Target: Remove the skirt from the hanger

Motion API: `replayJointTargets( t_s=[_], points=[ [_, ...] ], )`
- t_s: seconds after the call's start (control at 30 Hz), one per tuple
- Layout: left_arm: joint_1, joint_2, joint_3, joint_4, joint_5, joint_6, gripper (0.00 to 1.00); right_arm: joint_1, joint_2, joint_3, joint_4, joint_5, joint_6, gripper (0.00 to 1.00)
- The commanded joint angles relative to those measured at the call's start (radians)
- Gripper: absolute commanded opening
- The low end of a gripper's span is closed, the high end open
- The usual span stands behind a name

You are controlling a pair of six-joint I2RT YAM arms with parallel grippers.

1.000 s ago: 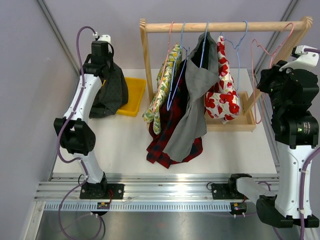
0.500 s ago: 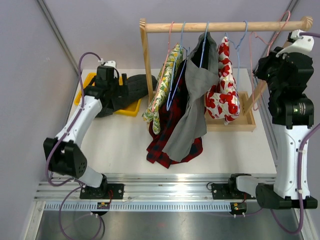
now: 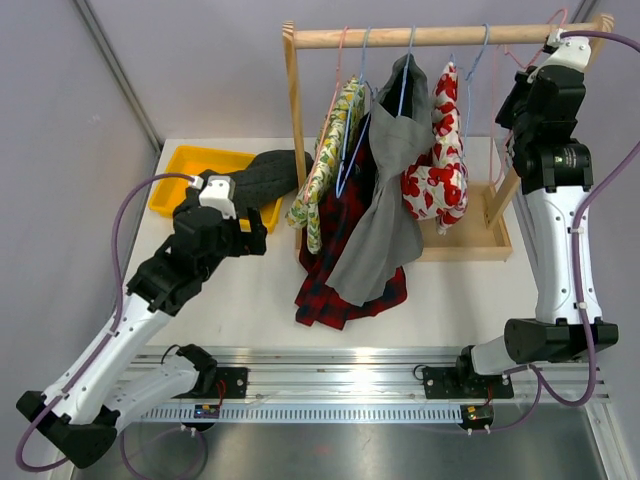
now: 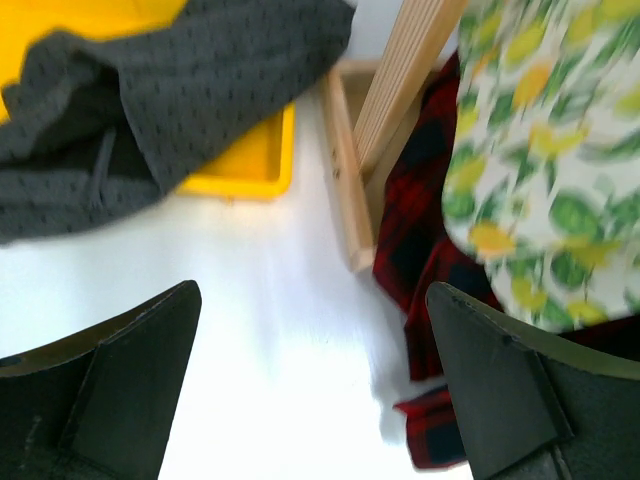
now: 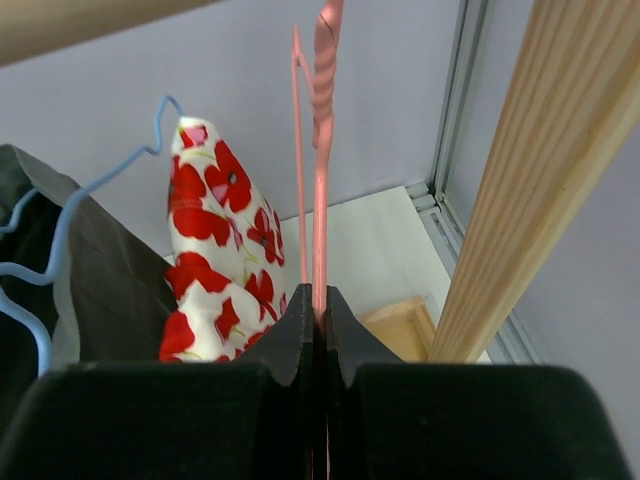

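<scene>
Lying half in yellow tray (image 3: 185,165), half on bench (image 3: 250,290): dark grey skirt (image 3: 268,172), off hanger, so task looks essentially done. Left jaws spread wide, empty, near skirt. Right jaws clamped on bare pink hanger (image 5: 321,200) beside rack rail (image 3: 420,36); only stowing hanger seems left.

A light wooden clothes rack (image 3: 430,36) stands on the white table (image 3: 250,290). From its bar hang a lemon-print cloth (image 3: 325,150), a plain grey garment (image 3: 385,220), a red plaid piece (image 3: 330,285) trailing onto the table, and a red-poppy-print one (image 3: 435,180). A yellow plastic tray (image 3: 185,165) sits left, just beside the rack's base.
</scene>
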Motion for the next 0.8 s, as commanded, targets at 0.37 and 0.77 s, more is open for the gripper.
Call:
replayJointTargets(
  t_s=[0.37,0.77],
  points=[
    [-0.052,-0.088,-0.150,-0.097,-0.083,-0.083,0.99,-0.012,-0.103,-0.215,0.075,0.044,0.031,0.00],
    [-0.101,-0.112,-0.171,-0.089,-0.103,-0.094,0.99,-0.012,-0.240,-0.261,0.017,0.179,0.074,0.99]
  ],
)
